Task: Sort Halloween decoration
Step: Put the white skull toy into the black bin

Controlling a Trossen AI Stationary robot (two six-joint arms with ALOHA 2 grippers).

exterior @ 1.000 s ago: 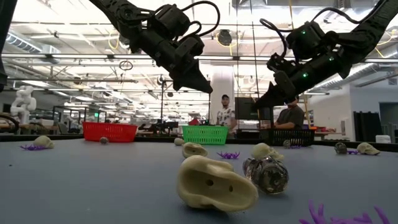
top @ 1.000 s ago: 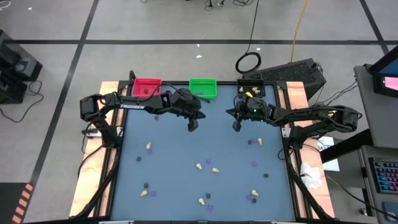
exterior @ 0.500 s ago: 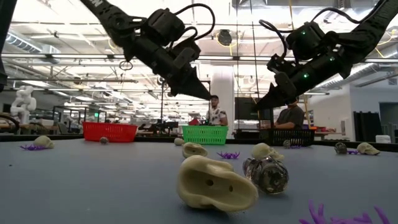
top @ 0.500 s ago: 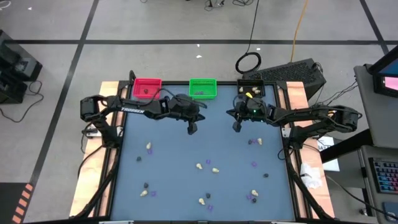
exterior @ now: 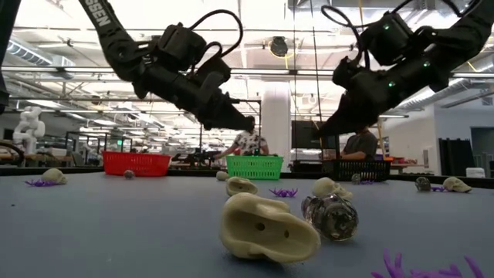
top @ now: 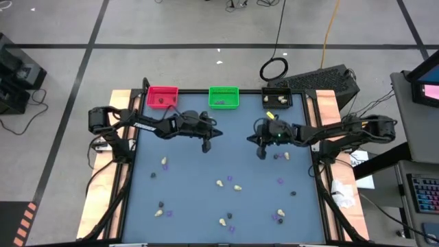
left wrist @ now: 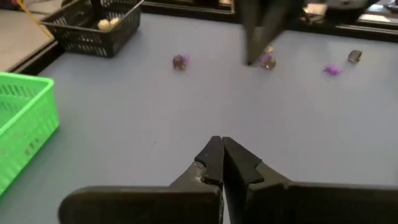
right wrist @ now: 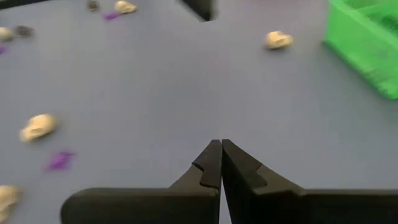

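Halloween decoration (top: 219, 183), kinds indistinct overhead

We see a grey-blue tabletop (top: 192, 171) with wooden side edges. Along its far edge sit a red bin (top: 162, 95), a green bin (top: 223, 96) and a black bin (top: 277, 99). Scattered over the middle and near part lie cream-white lumps (top: 219, 183), dark lumps (top: 293, 193) and purple bits (top: 280, 182), some close together.

Red bin (top: 162, 95), green bin (top: 223, 97), black bin (top: 277, 99) — along the table's (top: 206, 165) far edge.
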